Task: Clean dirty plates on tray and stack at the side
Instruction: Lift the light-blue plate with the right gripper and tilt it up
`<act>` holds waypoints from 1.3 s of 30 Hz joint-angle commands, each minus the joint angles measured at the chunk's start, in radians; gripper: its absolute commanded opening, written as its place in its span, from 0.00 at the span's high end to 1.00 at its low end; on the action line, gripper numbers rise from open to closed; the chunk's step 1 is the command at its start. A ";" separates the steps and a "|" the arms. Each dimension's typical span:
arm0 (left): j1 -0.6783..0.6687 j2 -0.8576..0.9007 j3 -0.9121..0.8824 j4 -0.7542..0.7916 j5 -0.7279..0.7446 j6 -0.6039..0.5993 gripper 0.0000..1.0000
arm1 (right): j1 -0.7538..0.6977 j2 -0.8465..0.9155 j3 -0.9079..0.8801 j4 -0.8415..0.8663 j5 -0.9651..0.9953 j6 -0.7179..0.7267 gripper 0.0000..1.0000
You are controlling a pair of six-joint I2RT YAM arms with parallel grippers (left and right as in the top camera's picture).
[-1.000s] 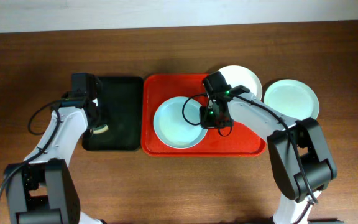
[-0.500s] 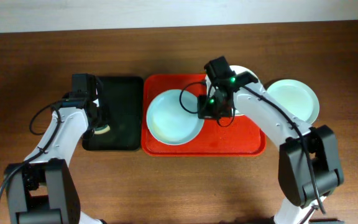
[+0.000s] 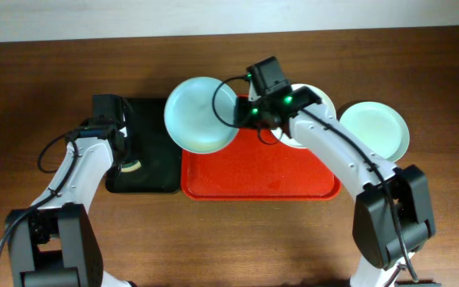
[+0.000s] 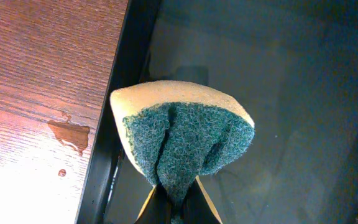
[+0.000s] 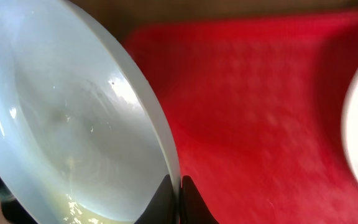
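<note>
A pale blue plate (image 3: 201,114) hangs tilted over the red tray's (image 3: 277,171) upper left corner and the black tray's edge. My right gripper (image 3: 242,112) is shut on its right rim; in the right wrist view the plate (image 5: 67,118) shows yellow smears near its lower edge, with the gripper (image 5: 179,196) pinching the rim. A white plate (image 3: 313,100) lies at the red tray's upper right, partly hidden by my right arm. Another pale blue plate (image 3: 374,129) rests on the table right of the tray. My left gripper (image 3: 124,163) is shut on a yellow-and-green sponge (image 4: 182,137) over the black tray (image 4: 303,124).
The black tray (image 3: 154,151) lies directly left of the red tray. Brown wooden table (image 3: 229,239) stretches in front of both trays. A small wet stain (image 4: 70,134) marks the wood beside the black tray's edge.
My right gripper has lifted the pale blue plate off the red tray and carried it up and to the left, toward the black tray. The left arm has not moved.
</note>
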 commanded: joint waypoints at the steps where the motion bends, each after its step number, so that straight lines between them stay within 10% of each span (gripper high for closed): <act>1: 0.002 0.009 -0.008 -0.001 0.008 -0.010 1.00 | 0.069 0.023 0.021 0.080 0.113 0.059 0.96; 14: 0.002 0.009 -0.008 -0.002 0.018 -0.010 0.99 | 0.237 0.089 0.021 0.347 0.537 0.071 0.96; 39: 0.002 0.009 -0.008 0.006 0.042 -0.010 0.99 | 0.350 0.088 0.021 1.077 0.801 -1.096 0.96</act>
